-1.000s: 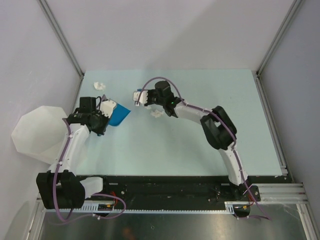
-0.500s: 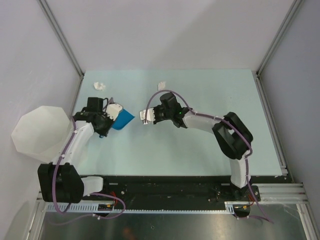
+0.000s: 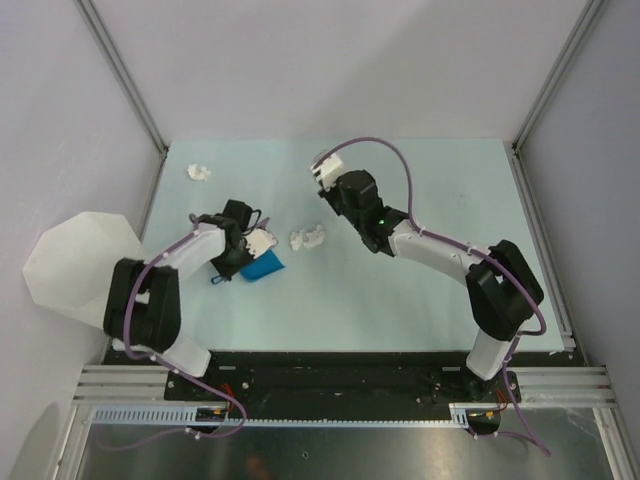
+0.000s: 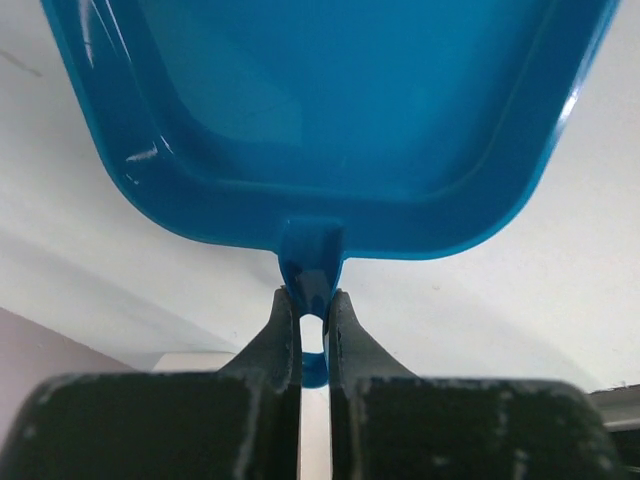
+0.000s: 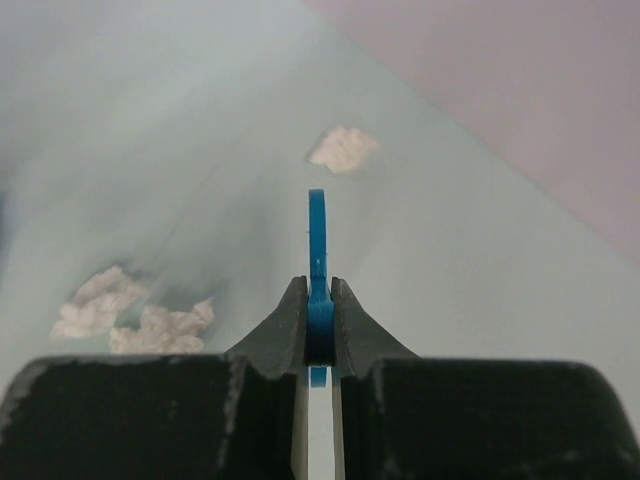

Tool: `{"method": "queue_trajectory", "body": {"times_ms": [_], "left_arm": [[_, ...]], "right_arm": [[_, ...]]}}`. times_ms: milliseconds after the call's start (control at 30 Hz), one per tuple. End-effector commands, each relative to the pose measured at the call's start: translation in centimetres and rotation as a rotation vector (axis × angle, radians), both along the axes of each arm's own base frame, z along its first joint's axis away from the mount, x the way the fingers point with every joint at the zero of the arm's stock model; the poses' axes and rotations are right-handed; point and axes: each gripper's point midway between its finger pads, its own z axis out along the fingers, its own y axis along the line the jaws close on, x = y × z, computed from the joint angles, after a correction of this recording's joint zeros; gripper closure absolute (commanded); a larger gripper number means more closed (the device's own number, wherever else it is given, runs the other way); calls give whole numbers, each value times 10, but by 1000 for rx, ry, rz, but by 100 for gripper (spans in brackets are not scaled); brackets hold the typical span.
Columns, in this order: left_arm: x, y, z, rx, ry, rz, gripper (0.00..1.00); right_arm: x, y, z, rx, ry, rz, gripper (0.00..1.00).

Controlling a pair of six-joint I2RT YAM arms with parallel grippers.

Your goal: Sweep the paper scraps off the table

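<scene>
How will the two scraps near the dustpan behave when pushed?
The scraps look loosely crumpled, so probably very light, skidding at a touch. Lumpy shapes suggest they would tumble crookedly rather than roll straight. The table looks smooth, so little should slow them.

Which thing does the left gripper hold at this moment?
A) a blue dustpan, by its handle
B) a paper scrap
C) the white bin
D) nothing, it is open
A: in the left wrist view the left gripper is shut on the short handle of the dustpan, whose blue tray extends in front of it.
</scene>
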Motion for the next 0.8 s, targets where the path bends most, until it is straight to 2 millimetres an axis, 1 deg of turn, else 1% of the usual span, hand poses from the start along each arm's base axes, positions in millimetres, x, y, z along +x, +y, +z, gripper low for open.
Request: {"method": "queue_trajectory", "body": {"times_ms": [0,33,100,133,167,200,233,267,300,333,367,400,433,467,500,533,567,600,633,667,700,733,767], "left_arm": [[25,3,2,112,-19,-79,100],[27,1,-1,121,-8,-91,100],[36,-3,2,116,-24,-100,100],[38,-6,3,113,-25,-103,100],[42,-8,4,106,-30,-106,100],[43,-11,4,99,-32,-108,100],[43,-14,4,93,-31,-117,100],[43,-16,3,90,-29,-121,100],[42,-18,2,82,-24,-129,100],[41,-21,1,77,-17,-142,100],[40,-22,-1,75,-11,-150,100],[39,-24,-5,77,2,-165,100],[39,-24,-6,76,8,-170,100],[42,-25,-6,74,6,-177,100],[42,-26,-9,73,18,-181,100],[43,-26,-9,72,18,-183,100],[46,-28,-8,67,13,-182,100],[47,-30,-11,58,20,-178,100],[48,-33,-11,47,20,-178,100],[51,-36,-10,33,15,-178,100],[50,-38,-10,19,17,-171,100],[51,-44,-10,-14,17,-175,100],[50,-47,-9,-32,17,-174,100]], "right_arm": [[9,-50,-2,219,130,-368,100],[11,-52,-10,262,176,-391,100],[5,-47,-38,239,280,-380,100],[4,-44,-46,252,318,-388,100],[-1,-44,-61,217,370,-389,100],[-1,-35,-74,205,418,-373,100],[-2,-30,-81,197,452,-366,100],[-8,-26,-92,180,505,-360,100],[-9,-9,-95,188,537,-319,100],[-10,-1,-99,179,555,-300,100],[-19,15,-100,168,571,-264,100],[-21,35,-100,177,587,-219,100],[-27,51,-98,188,600,-178,100],[-40,75,-95,221,631,-111,100],[-45,92,-92,244,637,-77,100],[-50,103,-89,265,647,-49,100],[-59,122,-80,311,651,14,100],[-67,135,-74,368,684,47,100],[-72,142,-68,401,696,76,100],[-78,154,-56,454,705,129,100],[-82,159,-49,491,717,143,100],[-85,159,-41,513,715,155,100],[-80,156,-35,529,688,139,100]]}}
